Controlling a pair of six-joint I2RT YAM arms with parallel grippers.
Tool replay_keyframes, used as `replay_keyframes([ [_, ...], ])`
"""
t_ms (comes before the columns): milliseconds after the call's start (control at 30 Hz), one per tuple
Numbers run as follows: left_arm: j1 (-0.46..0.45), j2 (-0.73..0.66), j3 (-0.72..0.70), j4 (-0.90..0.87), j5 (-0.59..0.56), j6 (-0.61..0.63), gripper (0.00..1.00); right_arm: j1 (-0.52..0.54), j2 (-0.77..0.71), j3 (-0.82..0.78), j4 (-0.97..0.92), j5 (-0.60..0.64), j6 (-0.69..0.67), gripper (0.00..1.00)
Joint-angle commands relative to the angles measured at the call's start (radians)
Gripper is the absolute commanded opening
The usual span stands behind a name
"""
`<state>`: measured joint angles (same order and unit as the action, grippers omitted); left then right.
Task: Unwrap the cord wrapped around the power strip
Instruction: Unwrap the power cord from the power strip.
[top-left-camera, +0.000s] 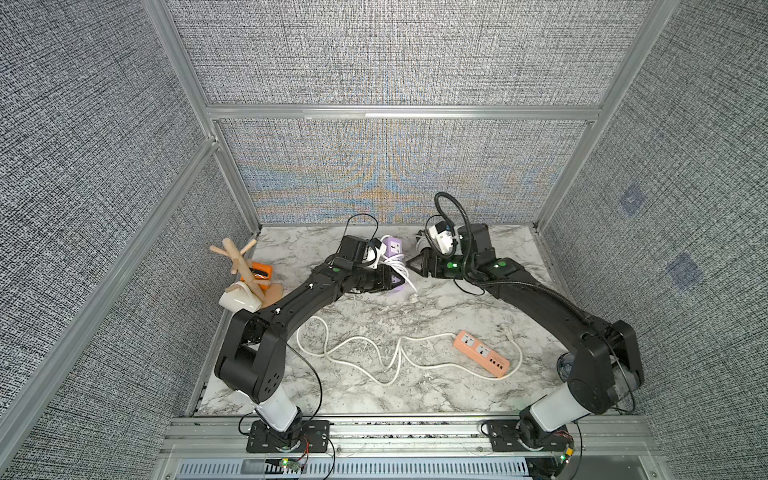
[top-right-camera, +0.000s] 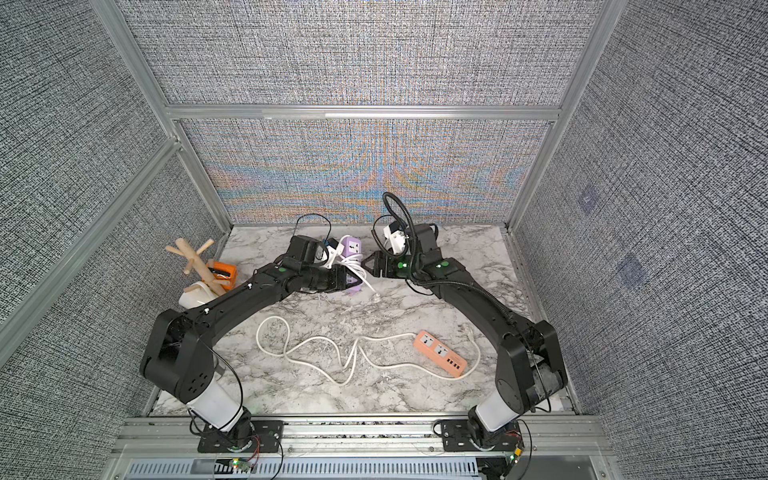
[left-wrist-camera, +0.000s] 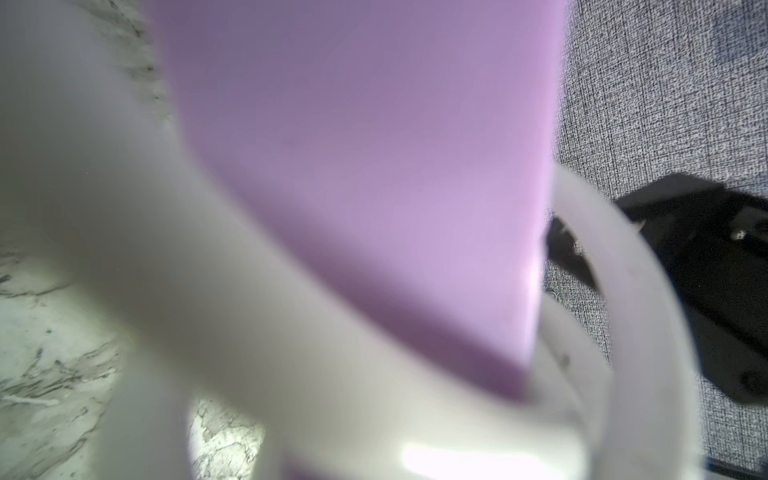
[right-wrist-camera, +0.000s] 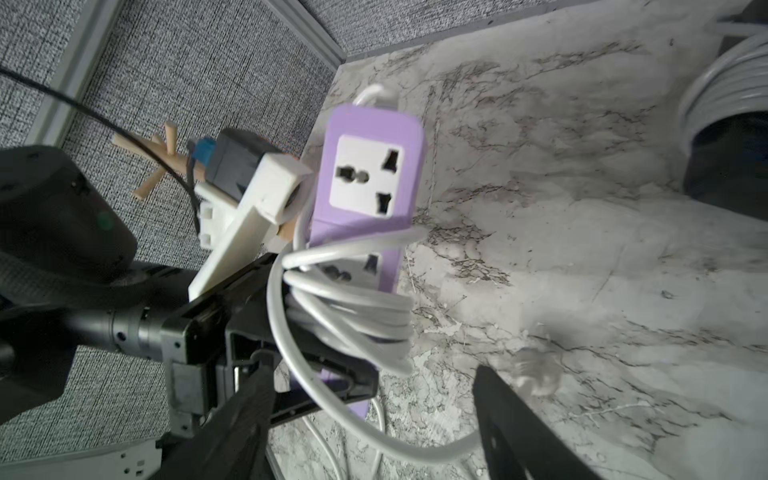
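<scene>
Right wrist view: the purple power strip (right-wrist-camera: 370, 174) is held near the back of the table (right-wrist-camera: 582, 249), clamped at its lower part by the left gripper (top-left-camera: 392, 280), with the white cord (right-wrist-camera: 353, 316) coiled round its middle. The loose loop leading to the plug (right-wrist-camera: 536, 370) is best taken first and drawn off the end, not tugged sideways. The right gripper (top-left-camera: 412, 265) is poised just beside the coils, jaws apart and empty, forearm reaching inward.

Light: bright, even, diffuse; shadows faint. Both top views: sharp; moiré colour bands on far fabric wall (top-left-camera: 390, 178). Left wrist view: purple power strip (left-wrist-camera: 374, 166), white cord (left-wrist-camera: 208, 291) badly defocused, one glare patch.
</scene>
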<state>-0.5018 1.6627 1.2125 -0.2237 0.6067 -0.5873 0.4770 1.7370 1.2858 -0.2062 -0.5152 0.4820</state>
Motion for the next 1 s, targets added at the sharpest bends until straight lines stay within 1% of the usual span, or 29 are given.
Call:
replay_keyframes([
  [0, -0.008, 0.004, 0.005, 0.127, 0.008, -0.029, 0.0, 0.02, 0.023, 0.023, -0.001, -0.019, -0.028, 0.8],
  [233, -0.036, 0.011, 0.015, 0.138, 0.018, -0.012, 0.0, 0.059, 0.101, 0.087, 0.025, -0.026, -0.022, 0.85],
  [467, -0.065, -0.01, 0.018, 0.139, 0.052, 0.042, 0.0, 0.06, 0.166, 0.143, 0.017, -0.006, 0.018, 0.86],
  [567, -0.067, -0.018, 0.01, 0.156, 0.058, 0.047, 0.0, 0.059, 0.177, 0.15, 0.014, -0.002, 0.031, 0.85],
  [700, -0.073, -0.034, -0.005, 0.209, 0.095, 0.051, 0.0, 0.054, 0.2, 0.152, 0.008, -0.004, 0.039, 0.77],
  [733, -0.075, -0.039, -0.009, 0.221, 0.099, 0.057, 0.0, 0.053, 0.204, 0.152, 0.013, -0.008, 0.042, 0.73],
  [767, -0.078, -0.045, -0.014, 0.229, 0.098, 0.061, 0.0, 0.051, 0.206, 0.153, 0.014, -0.013, 0.042, 0.67],
  [833, -0.078, -0.049, -0.019, 0.229, 0.086, 0.064, 0.0, 0.047, 0.202, 0.147, 0.021, -0.014, 0.044, 0.57],
  [867, -0.078, -0.05, -0.02, 0.23, 0.083, 0.069, 0.0, 0.043, 0.198, 0.141, 0.025, -0.015, 0.046, 0.54],
  [967, -0.078, -0.05, -0.034, 0.267, 0.084, 0.064, 0.0, 0.03, 0.176, 0.125, 0.025, -0.014, 0.047, 0.5],
])
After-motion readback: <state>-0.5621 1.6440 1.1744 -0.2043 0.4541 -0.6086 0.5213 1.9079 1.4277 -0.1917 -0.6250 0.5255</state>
